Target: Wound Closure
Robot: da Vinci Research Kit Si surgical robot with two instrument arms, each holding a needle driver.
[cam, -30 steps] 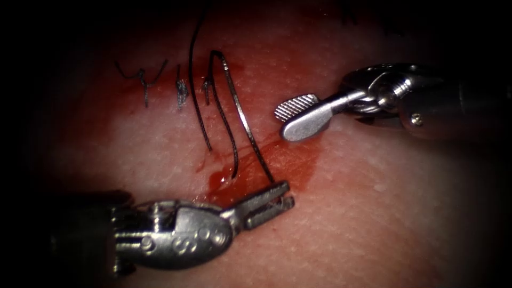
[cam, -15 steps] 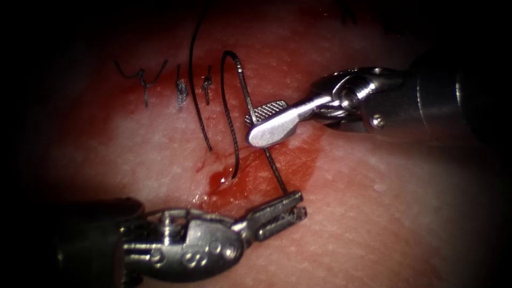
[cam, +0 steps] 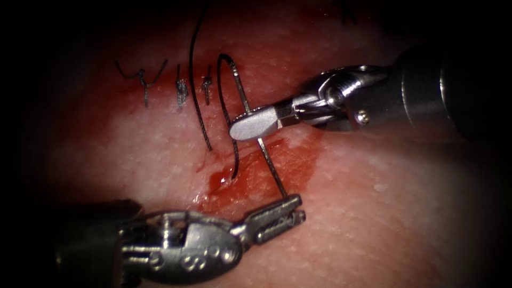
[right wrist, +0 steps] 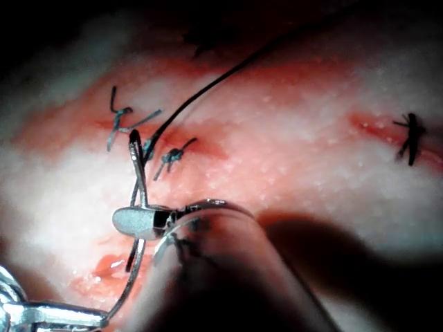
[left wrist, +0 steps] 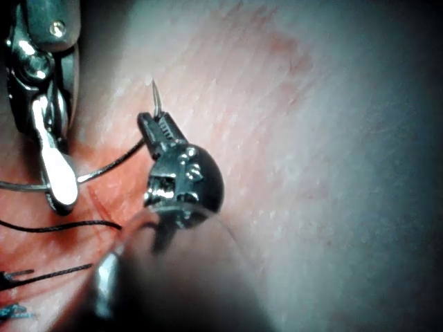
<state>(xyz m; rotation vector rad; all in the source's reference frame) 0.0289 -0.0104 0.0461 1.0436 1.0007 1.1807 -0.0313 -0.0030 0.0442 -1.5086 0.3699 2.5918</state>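
Since the earlier frames the right tool (cam: 242, 124) has come in from the right and closed on the needle (cam: 261, 146) at mid-curve. The left tool (cam: 285, 209) stays clamped near the needle's tip. The needle lies clear above the tissue (cam: 373, 202), thread (cam: 229, 122) trailing from its tail.
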